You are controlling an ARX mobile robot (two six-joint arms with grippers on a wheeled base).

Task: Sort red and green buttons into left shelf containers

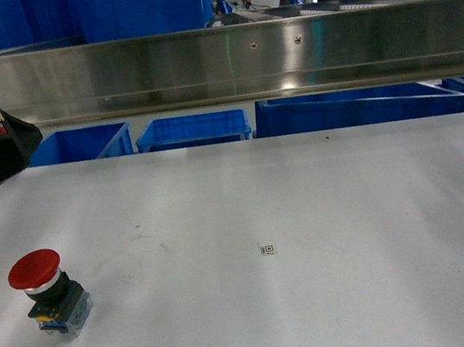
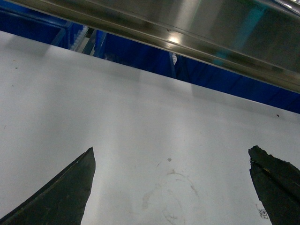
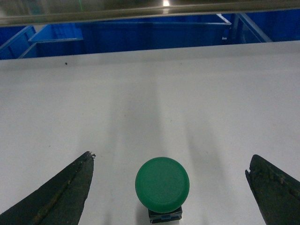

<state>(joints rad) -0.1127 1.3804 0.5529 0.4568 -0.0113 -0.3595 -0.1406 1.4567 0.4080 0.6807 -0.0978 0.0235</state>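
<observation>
The red button (image 1: 47,293) stands upright on the white table (image 1: 330,246), front-left in the head view, mushroom cap up, clear base w/ yellow and blue bits touching the surface. The green button (image 3: 162,186) stands on the same table in the right wrist view, between the right gripper's (image 3: 169,187) spread fingers but touched by neither. The left gripper (image 2: 171,187) is also spread, w/ only bare table between its fingers; in the head view its black body shows at upper left, well apart from the red button. Blue crates (image 1: 193,129) sit in a row behind the table's far edge, below a steel rail (image 1: 224,61). Crate contents: cannot tell, interiors are hidden from all views. A small printed marker (image 1: 267,249) lies mid-table.
</observation>
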